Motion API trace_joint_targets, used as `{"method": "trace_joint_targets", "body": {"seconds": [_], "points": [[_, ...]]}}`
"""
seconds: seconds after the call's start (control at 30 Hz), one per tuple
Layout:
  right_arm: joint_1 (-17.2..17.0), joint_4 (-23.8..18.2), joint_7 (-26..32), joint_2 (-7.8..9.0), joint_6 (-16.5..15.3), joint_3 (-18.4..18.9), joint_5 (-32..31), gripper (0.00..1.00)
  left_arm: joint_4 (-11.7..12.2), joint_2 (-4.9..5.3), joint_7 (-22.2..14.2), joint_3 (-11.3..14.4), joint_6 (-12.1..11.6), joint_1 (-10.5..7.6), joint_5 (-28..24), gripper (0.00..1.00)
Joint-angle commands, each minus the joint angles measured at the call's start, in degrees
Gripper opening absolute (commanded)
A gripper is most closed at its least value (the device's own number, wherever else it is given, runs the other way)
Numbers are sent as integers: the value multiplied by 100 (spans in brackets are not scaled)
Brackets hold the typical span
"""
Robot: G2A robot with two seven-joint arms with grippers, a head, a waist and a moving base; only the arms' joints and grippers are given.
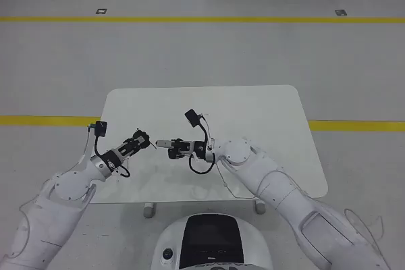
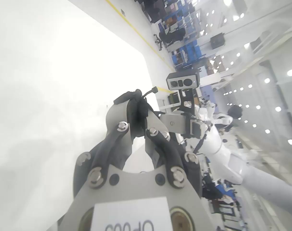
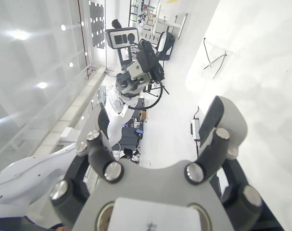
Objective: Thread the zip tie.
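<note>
- Top view: a white rounded-rectangle counter (image 1: 256,108) carried both arms above its near half. The left claw (image 1: 143,138) and the right claw (image 1: 160,144) pointed at each other, tips near but apart, above the counter's left-centre area.
- Left wrist view: the left claw (image 2: 136,104) was pressed together, its two dark fingers (image 2: 141,111) pinching a thin black plastic zip tie (image 2: 150,91). The tie's free end stuck out past the fingertips, held in the air above the counter (image 2: 64,61). The right claw (image 2: 164,117) sat just beyond, facing the left one.
- Right wrist view: the right claw (image 3: 159,111) was spread wide, its dark pads (image 3: 212,118) well apart and pinching nothing. Across from it, the left claw (image 3: 159,74) held the zip tie (image 3: 160,97), a short end of which stuck out by the fingers, clear of the counter (image 3: 256,49). A few loose thin black strips (image 3: 214,60) lay flat on the counter near its rounded corner, well apart from both claws.
</note>
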Motion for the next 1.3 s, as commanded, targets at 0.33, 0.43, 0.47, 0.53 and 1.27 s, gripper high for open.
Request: {"method": "trace_joint_targets", "body": {"seconds": [0.33,0.43,0.47,0.53,1.27], "points": [[-226,-298,-658,-64,-7,142,-102,100,193,-102,62,112,19,-120,-965,0],[-281,-371,-663,-66,-7,148,-55,100,185,-108,85,125,28,-120,-994,0],[-361,-469,-585,-67,-7,187,120,100,204,-125,145,141,45,-125,-1099,0],[-448,-518,-470,-64,-7,288,397,100,247,-151,201,162,26,-137,-1272,0],[-391,-69,-307,-338,-7,474,763,38,461,-301,-372,111,-255,-112,-2002,0]]}}
